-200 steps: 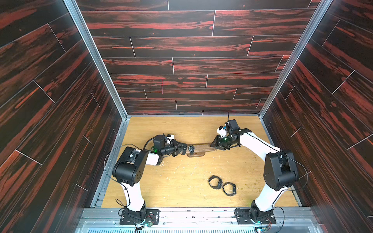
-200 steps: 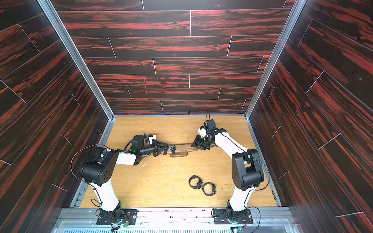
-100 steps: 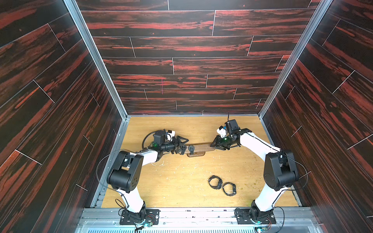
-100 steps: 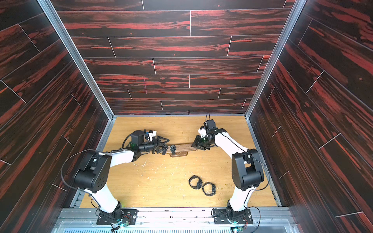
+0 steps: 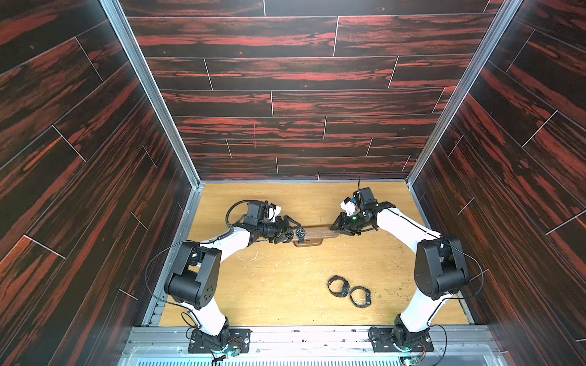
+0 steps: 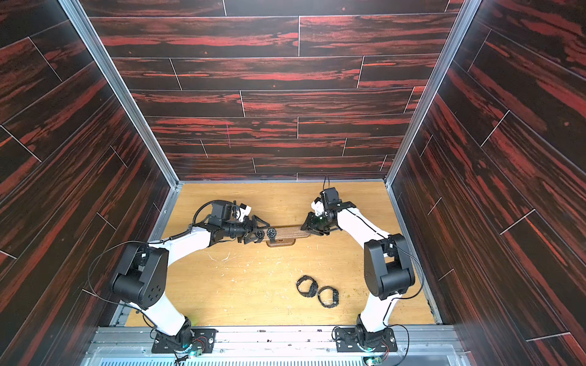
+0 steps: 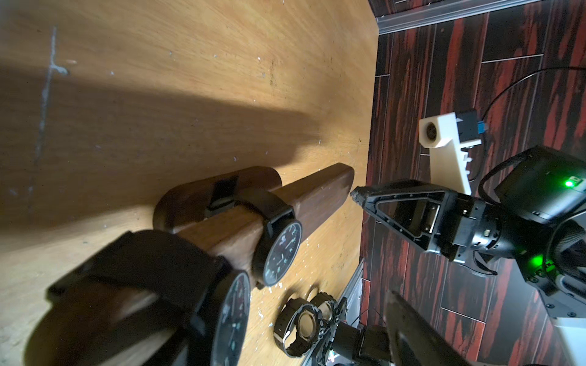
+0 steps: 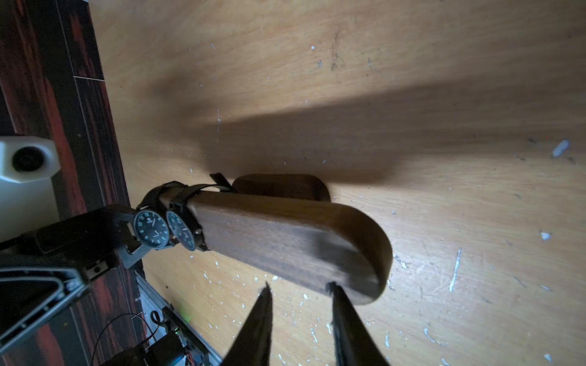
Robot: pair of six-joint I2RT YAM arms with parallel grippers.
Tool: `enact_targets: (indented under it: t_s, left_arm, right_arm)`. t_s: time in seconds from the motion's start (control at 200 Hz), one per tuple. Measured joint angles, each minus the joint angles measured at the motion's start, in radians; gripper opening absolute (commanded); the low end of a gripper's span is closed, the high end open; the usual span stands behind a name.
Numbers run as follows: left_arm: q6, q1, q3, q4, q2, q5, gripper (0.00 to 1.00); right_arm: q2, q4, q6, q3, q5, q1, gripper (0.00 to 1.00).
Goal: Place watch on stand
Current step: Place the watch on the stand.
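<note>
Sitting on the table (image 5: 285,285) towards its far edge, the stand (image 5: 317,232) is carrying two watches side by side on the left end of its bar. The outer watch (image 5: 289,235) is hanging at the very tip of the bar, and the inner watch (image 5: 300,233) is just beside it, both straps looped around the wood and both dials facing up in both top views. The left gripper (image 5: 287,229) is standing with its jaws spread, one finger on either side of the outer watch; whether the fingers are touching it I cannot tell. In the left wrist view the two dials (image 7: 282,250) are showing along the bar.

The right gripper (image 5: 336,227) is sitting at the bar's right end. In the right wrist view its fingers (image 8: 260,317) are partly apart, tips right at the rounded end (image 8: 364,269) of the bar, with the wood reaching between them; a firm pinch cannot be confirmed.

Two more watches (image 5: 338,286), (image 5: 360,297) are lying touching each other on the table nearer the front edge, a little right of the middle.
</note>
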Motion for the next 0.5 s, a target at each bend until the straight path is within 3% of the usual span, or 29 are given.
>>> enact_targets:
  t_s: [0.496]
  left_arm:
    - [0.145,-0.006,0.161,-0.361,0.009,-0.138,0.85]
  right_arm:
    - [0.0,0.001,-0.004,-0.004,0.001,0.0,0.33]
